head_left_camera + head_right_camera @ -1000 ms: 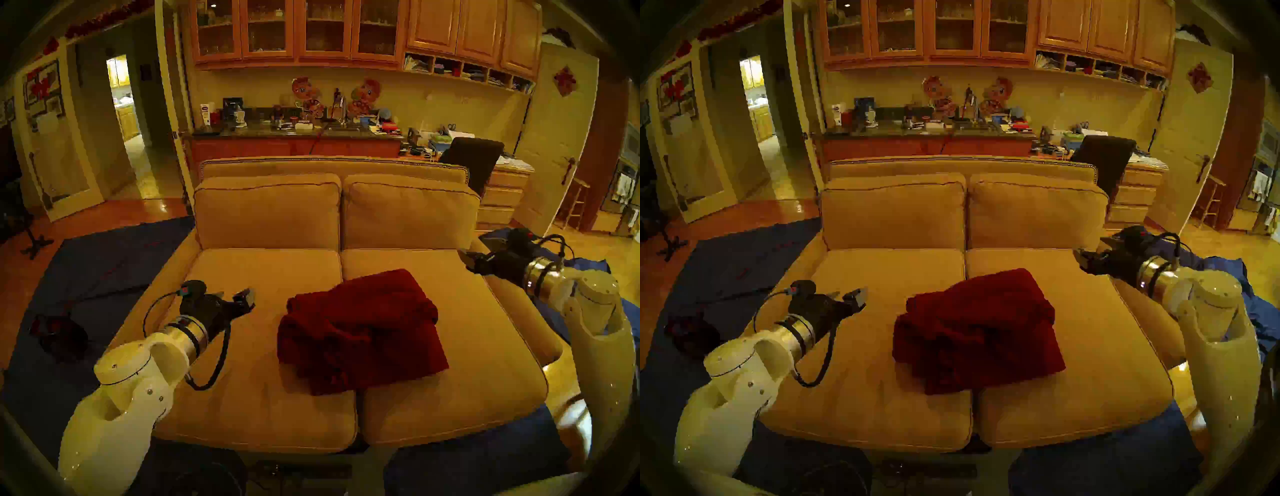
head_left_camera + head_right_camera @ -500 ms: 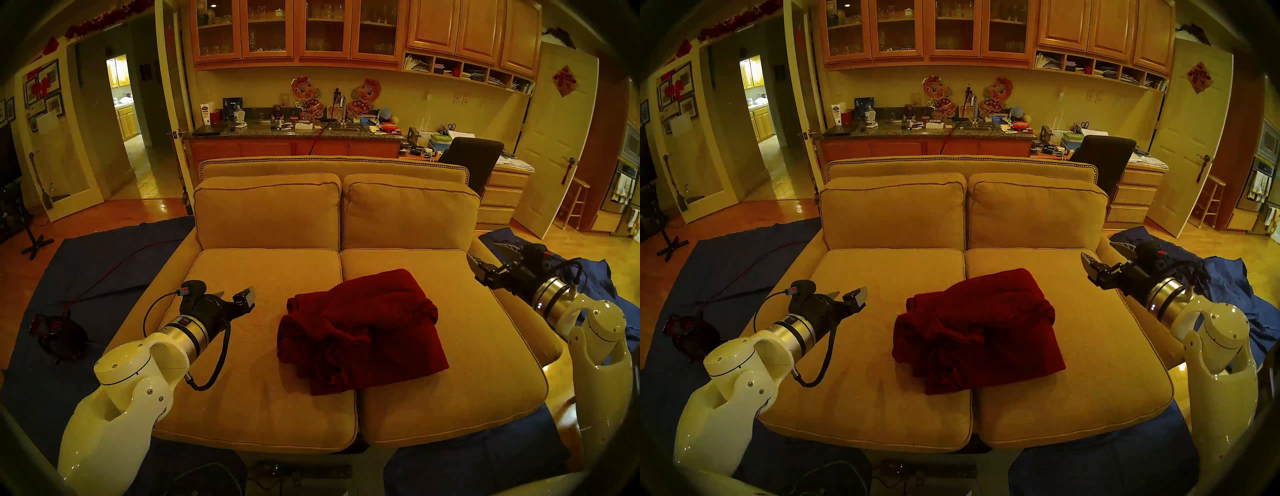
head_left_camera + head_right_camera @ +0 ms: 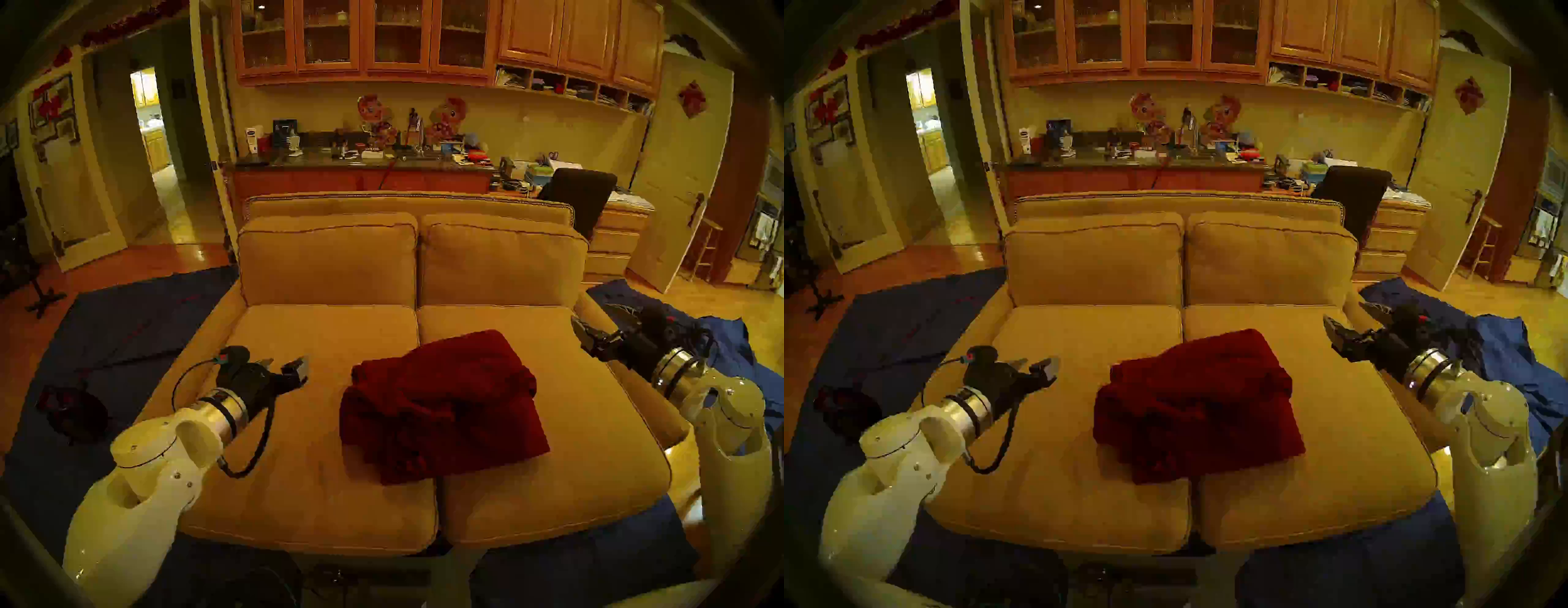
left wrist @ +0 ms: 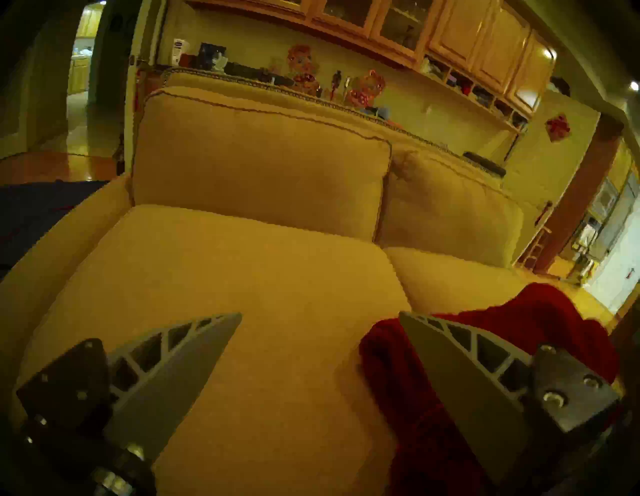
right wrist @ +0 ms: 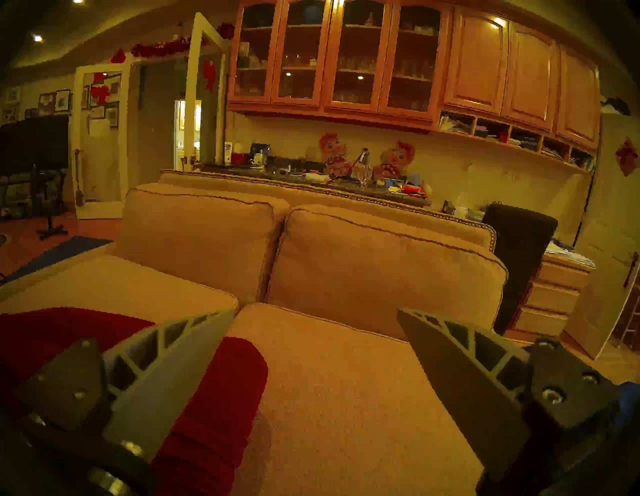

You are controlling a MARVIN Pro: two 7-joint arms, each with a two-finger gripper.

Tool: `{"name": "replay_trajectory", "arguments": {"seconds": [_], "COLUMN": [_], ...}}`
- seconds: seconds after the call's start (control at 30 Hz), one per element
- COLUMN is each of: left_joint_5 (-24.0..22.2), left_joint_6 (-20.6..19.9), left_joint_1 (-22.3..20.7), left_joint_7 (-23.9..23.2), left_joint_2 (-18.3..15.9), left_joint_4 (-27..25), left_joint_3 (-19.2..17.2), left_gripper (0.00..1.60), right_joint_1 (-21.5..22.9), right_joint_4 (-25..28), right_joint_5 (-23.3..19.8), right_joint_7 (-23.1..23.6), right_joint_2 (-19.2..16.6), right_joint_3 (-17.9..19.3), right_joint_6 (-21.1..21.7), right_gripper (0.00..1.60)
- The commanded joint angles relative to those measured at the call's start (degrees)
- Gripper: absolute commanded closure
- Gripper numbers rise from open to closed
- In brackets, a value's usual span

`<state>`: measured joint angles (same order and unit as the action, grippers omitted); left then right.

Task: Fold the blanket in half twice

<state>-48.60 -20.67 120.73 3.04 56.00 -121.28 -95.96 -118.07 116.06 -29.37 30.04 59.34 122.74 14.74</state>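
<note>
Both grippers, left (image 3: 285,368) at mid-left and right (image 3: 594,325) at the right edge, gape wide and empty, having drifted outward and lower; the blanket (image 3: 443,407), frame centre on the sofa (image 3: 297,467), looks folded, so probably finished

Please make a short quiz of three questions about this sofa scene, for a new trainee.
1. True or false: the left gripper holds the blanket.
2. Which gripper is open? A left only, B right only, C both.
3. Fill in: the blanket lies across the seam between two seat ____ of the sofa.

Key: 1 false, it is apart from the blanket. 2 C; the right gripper is open too. 3 cushions.
</note>
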Motion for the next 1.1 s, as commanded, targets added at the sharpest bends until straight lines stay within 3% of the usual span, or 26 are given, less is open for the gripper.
{"name": "replay_trajectory", "arguments": {"seconds": [0.0, 0.23, 0.27, 0.3, 0.33, 0.47, 0.6, 0.67, 0.77, 1.0, 1.07], "left_joint_5": [3.51, 2.79, 3.31, 1.78, 2.34, 2.44, 1.13, 0.99, 4.68, 8.32, 9.52], "left_joint_6": [3.07, 5.7, 6.42, 7.39, 6.31, 6.05, 4.88, 5.07, 5.88, 7.23, 7.21], "left_joint_1": [-0.82, -6.84, -8.67, -6.08, -9.3, -10.17, -13.39, -13.32, -15.95, -19.93, -21.4], "left_joint_7": [-6.86, -13.69, -16.97, -14.03, -17.69, -19.84, -24.86, -25.16, -29.34, -30.9, -31.88], "left_joint_2": [-6.61, -8.79, -8.56, -9.37, -8.34, -8.98, -10.64, -10.95, -12.06, -8.93, -8.65], "left_joint_4": [6.98, 15.28, 17.49, 14.74, 16.65, 14.41, 17.38, 17.69, 20.87, 23.01, 23.45], "left_joint_3": [0.4, 5.5, 6.29, 6.01, 6.82, 8.14, 9.86, 9.85, 12.08, 14.39, 15.5], "left_gripper": [0.0, 0.0, 0.0, 0.0, 0.0, 0.0, 0.0, 0.0, 0.0, 0.0, 0.53], "right_joint_1": [0.71, 0.88, 0.9, 0.91, 0.92, 0.97, 1.01, 1.02, 1.05, 1.08, 1.09], "right_joint_4": [0.51, 0.49, 0.49, 0.48, 0.48, 0.46, 0.47, 0.48, 0.48, 0.46, 0.46], "right_joint_5": [-0.11, 0.13, 0.15, 0.17, 0.18, 0.25, 0.3, 0.31, 0.34, 0.38, 0.39], "right_joint_7": [-0.13, 0.11, 0.14, 0.15, 0.16, 0.21, 0.23, 0.23, 0.26, 0.3, 0.31], "right_joint_2": [-0.13, 0.1, 0.13, 0.14, 0.16, 0.21, 0.26, 0.27, 0.3, 0.33, 0.34], "right_joint_3": [0.61, 0.67, 0.68, 0.68, 0.68, 0.67, 0.68, 0.69, 0.7, 0.69, 0.7], "right_joint_6": [-0.3, -0.24, -0.24, -0.23, -0.23, -0.21, -0.2, -0.19, -0.18, -0.17, -0.17], "right_gripper": [0.0, 0.0, 0.0, 0.0, 0.0, 0.0, 0.0, 0.0, 0.0, 0.0, 0.0]}}
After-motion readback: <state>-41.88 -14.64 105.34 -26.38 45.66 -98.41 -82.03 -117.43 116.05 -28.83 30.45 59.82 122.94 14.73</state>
